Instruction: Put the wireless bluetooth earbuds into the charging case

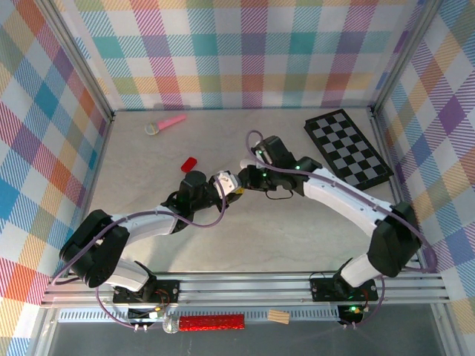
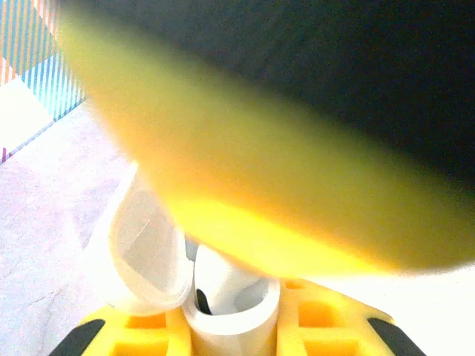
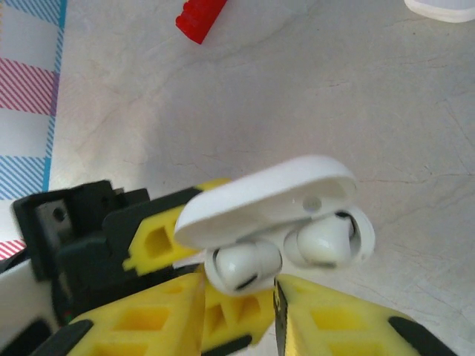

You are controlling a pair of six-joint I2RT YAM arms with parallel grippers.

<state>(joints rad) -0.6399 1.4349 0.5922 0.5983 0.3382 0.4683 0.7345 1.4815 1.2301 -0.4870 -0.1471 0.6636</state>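
Gripping the case (image 3: 267,189) from its hinge side, the left fingers (image 3: 159,241) are clamped on the lower shell over the middle of the table (image 1: 297,230). Lid up, tilted back. Both earbuds sit in the case, side by side under the lid: near earbud (image 3: 241,265) in the socket closest to the right wrist camera, far earbud (image 3: 318,241) beside it, deeper in the shell.

Right gripper (image 3: 239,285): yellow fingers flank the near earbud, one on each side, and are opening, not closed on it. The earbud's stem end is down in the socket, its rounded head showing above the rim.

Top view: the left gripper (image 1: 220,185) and right gripper (image 1: 242,178) meet tip to tip at table centre, with the white case between them. The earbuds are too small to resolve there.

Left wrist view: the case shell (image 2: 237,315) is held between yellow fingers (image 2: 141,326) at the bottom edge; a right finger, blurred, looms over it.

Other items, all well apart from the case: red block (image 1: 189,163) just behind the left gripper, pink tool (image 1: 169,121) near the back wall, chessboard (image 1: 347,148) at back right.
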